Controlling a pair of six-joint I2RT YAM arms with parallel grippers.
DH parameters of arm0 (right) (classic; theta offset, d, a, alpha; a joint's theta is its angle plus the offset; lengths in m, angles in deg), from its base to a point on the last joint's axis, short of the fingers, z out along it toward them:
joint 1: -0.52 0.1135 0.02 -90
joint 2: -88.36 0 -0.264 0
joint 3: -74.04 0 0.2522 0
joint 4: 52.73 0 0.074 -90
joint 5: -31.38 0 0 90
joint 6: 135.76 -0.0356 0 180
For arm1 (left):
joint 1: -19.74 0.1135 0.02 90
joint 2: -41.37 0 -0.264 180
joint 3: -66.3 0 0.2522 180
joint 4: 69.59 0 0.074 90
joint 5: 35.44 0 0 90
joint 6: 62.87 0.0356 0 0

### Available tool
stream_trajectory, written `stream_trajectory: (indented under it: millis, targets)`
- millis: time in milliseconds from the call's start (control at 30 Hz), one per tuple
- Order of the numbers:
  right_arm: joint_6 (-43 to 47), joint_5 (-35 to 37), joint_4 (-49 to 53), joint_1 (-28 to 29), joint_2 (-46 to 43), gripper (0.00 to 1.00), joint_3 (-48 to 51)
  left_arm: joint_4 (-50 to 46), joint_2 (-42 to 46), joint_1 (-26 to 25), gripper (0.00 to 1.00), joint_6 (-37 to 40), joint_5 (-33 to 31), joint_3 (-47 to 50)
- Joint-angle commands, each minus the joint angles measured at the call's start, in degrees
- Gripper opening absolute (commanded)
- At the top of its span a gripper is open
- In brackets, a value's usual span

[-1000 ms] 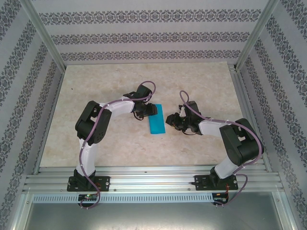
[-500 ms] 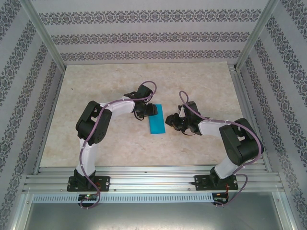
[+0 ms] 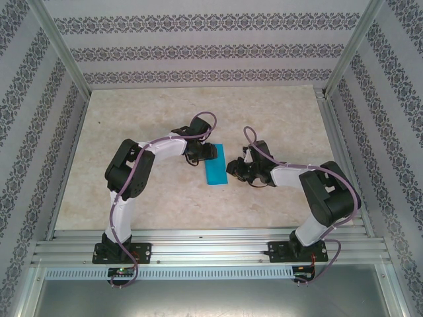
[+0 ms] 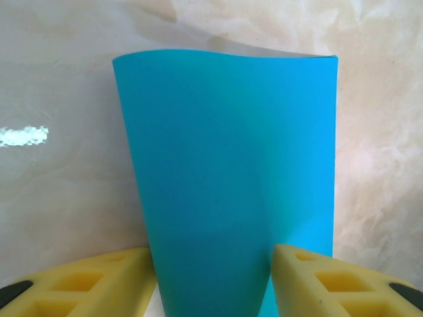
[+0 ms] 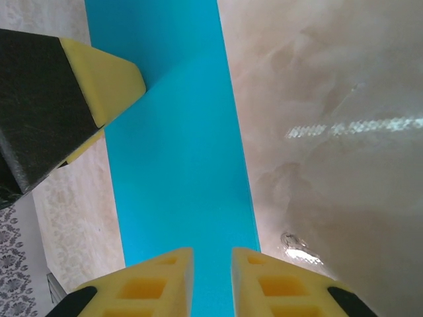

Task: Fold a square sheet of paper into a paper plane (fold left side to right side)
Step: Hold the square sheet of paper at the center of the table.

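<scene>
Task thing: the square sheet of paper (image 3: 215,166), teal, lies near the middle of the table (image 3: 132,132) as a narrow doubled strip. By its look the left side has been laid over onto the right. In the left wrist view one layer bows up instead of lying flat.
Long axis: roughly 12 to 6 in the overhead view.
Left tool (image 3: 200,152): at the strip's 11 o'clock corner. Its fingers (image 4: 86,284) stand about half apart, astride the strip's end, and the paper fills the gap between them. Whether they press its edges I cannot tell.
Right tool (image 3: 233,169): just beside the strip's right long edge, at its 3 o'clock. The fingers stand narrow with a slim gap, teal shows through that gap, and nothing is seen pinched.
Key relation: from the right tool the strip lies at 9 o'clock, crosswise to that arm's reach. From the left tool it runs away toward 5 o'clock.
Nearer arm: both are at the paper. The right one sits mid-length on the long edge, so it seems better placed to press the crease.
Step, as a judgement: flattening the half fold; no point or wings are formed yet.
Counts: one sheet, two arms, two tools, two yellow fingers on each.
</scene>
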Motion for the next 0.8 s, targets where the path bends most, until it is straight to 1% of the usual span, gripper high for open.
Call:
stream_trajectory:
  millis: [0, 167, 500, 767]
  targets:
    - [-1.2, -0.7, -1.9, 0.9, 1.0, 0.21, -1.7, -0.7, -7.7, -1.6, 0.54, 0.9, -1.7, 2.2]
    - [-1.6, -1.1, -2.3, 1.8, 2.2, 0.19, -2.4, -0.9, -7.8, -1.7, 0.54, 1.1, -1.7, 1.9]
    - [-1.7, -0.7, -2.2, 2.6, 4.2, 0.18, -3.2, -1.2, -7.9, -1.7, 0.54, 1.2, -1.9, 1.6]
    - [-0.4, 0.9, 1.1, 2.8, 5.3, 0.18, -4.5, -1.2, -7.9, -1.8, 0.54, 1.2, -1.8, 1.6]
